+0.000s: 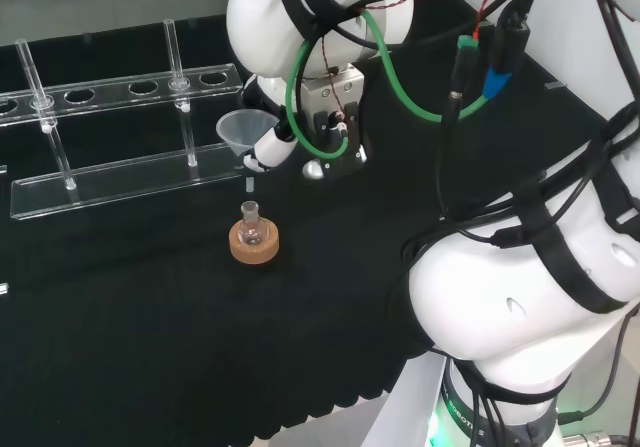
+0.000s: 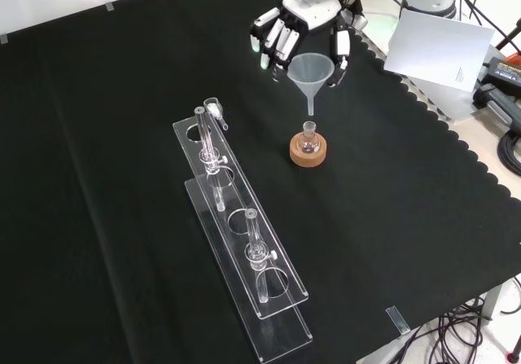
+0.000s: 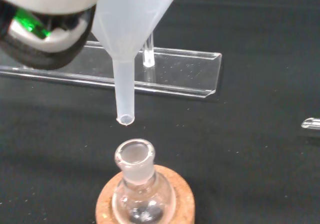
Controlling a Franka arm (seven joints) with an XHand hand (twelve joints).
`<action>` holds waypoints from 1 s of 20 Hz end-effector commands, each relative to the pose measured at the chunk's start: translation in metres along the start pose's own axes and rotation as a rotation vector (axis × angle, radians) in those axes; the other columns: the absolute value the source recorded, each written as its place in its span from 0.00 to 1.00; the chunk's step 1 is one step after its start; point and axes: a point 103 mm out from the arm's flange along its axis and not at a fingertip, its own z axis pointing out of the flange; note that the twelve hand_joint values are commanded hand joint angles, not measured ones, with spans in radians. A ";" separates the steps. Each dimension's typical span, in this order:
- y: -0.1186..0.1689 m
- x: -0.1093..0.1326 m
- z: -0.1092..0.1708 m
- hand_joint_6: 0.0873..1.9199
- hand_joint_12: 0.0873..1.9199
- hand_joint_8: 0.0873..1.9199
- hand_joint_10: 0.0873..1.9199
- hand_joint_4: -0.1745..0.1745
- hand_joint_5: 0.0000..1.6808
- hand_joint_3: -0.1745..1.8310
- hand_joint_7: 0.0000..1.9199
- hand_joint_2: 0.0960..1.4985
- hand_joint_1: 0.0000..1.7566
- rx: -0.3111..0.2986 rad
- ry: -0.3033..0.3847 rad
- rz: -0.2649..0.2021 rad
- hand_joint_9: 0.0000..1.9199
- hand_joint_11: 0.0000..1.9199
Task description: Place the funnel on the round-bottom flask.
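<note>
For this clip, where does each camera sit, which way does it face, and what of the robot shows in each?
Head view: behind and above the arm's base, looking over white links at the bench; the hand holds the funnel.
Front view: facing the arm, looking down on the cloth; the hand enters from the top.
Wrist view: at the wrist, looking past the palm at the funnel's stem above the flask.
All three share funnel, flask and cork ring; the tube rack too.

A black cloth (image 2: 122, 177) with a scalloped edge covers the bench, taped down at its borders. Beyond the cloth's far right corner in the front view, a white sheet of paper (image 2: 440, 50) lies on a pale surface, with black cables (image 2: 505, 148) trailing beside it.
</note>
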 end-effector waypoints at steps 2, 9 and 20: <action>0.004 0.015 0.008 0.05 0.69 0.11 0.20 0.72 0.52 0.43 0.59 0.26 0.54 0.008 0.008 -0.016 0.36 0.00; 0.005 0.006 0.017 0.06 0.69 0.11 0.20 0.72 0.52 0.44 0.59 0.26 0.54 0.027 -0.021 0.010 0.37 0.00; 0.008 0.002 0.022 0.06 0.69 0.11 0.20 0.73 0.52 0.44 0.59 0.26 0.53 0.049 -0.030 -0.011 0.37 0.00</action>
